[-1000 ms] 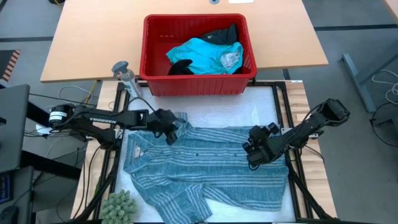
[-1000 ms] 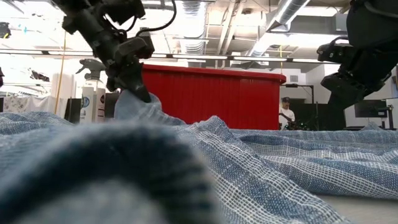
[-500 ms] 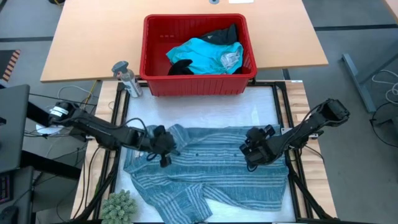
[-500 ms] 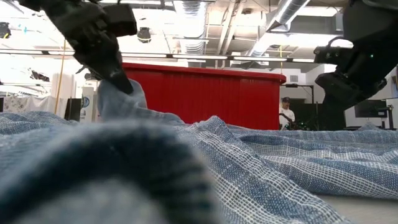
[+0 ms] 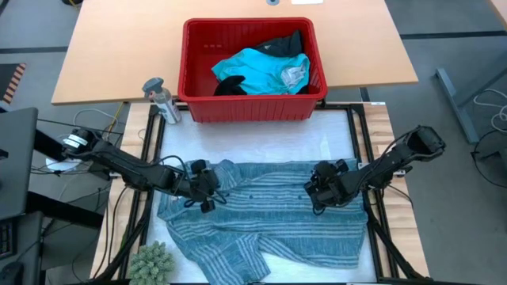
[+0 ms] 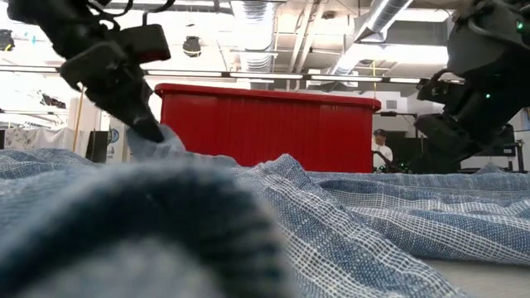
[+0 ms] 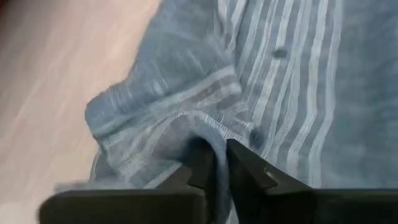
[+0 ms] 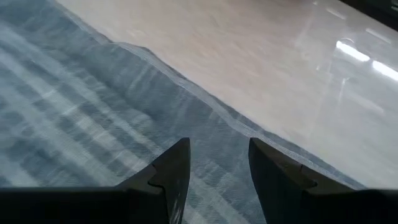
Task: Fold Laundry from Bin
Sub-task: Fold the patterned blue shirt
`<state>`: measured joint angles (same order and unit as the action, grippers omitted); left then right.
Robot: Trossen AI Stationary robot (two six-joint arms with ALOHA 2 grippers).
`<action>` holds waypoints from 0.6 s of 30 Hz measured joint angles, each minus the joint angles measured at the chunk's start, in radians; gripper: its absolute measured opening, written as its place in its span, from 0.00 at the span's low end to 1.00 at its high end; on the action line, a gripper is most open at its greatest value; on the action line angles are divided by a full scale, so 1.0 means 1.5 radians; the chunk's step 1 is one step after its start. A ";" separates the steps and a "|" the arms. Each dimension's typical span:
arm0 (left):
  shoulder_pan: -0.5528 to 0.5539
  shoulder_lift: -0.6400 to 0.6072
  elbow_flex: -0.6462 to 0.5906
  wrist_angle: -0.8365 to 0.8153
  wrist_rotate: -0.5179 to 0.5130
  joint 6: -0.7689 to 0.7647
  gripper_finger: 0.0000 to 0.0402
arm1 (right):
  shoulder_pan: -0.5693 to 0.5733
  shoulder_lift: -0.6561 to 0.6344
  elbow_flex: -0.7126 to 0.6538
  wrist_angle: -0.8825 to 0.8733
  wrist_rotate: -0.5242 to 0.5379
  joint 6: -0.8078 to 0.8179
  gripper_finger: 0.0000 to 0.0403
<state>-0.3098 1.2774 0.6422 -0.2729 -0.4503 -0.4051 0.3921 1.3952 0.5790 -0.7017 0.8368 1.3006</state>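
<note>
My left gripper [image 5: 207, 190] is clenched on a fold of the blue-grey striped shirt [image 5: 269, 214], near its collar end; in the left wrist view the fingertips [image 7: 214, 163] are pinched together with cloth bunched between them. My right gripper [image 5: 319, 188] hangs low over the shirt's far edge, jaws apart in the right wrist view, the hem running past them with bare pale table [image 8: 267, 56] beyond, nothing between the fingers [image 8: 177, 165]. The shirt lies spread on the white mat in front of the red bin [image 5: 194, 107], rumpled at the lower left near the green plant [image 5: 150, 264]. The bin sits on the wood table behind and holds the turquoise garment [image 5: 257, 70] plus black pieces [image 5: 281, 43]. A grey spray bottle [image 5: 158, 97] stands just beside the bin's left corner. Low view shows the left gripper lifting a peak of cloth in front of the bin's red wall. Step in hand, my guess: flatten or fold the shirt. To do it well I should close the right gripper on the hem, taking one layer only, then move both ends evenly, keep the cloth low and taut so it doesn't drag the rest or bunch further, and keep clear of the bottle and the bin rim
</note>
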 joint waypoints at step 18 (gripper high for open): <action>0.000 -0.001 0.060 0.000 0.137 0.046 0.53 | -0.028 0.000 -0.020 0.025 0.000 -0.013 0.46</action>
<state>-0.3096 1.2755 0.7326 -0.2730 -0.2453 -0.3359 0.3508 1.3953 0.5495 -0.6647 0.8368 1.2813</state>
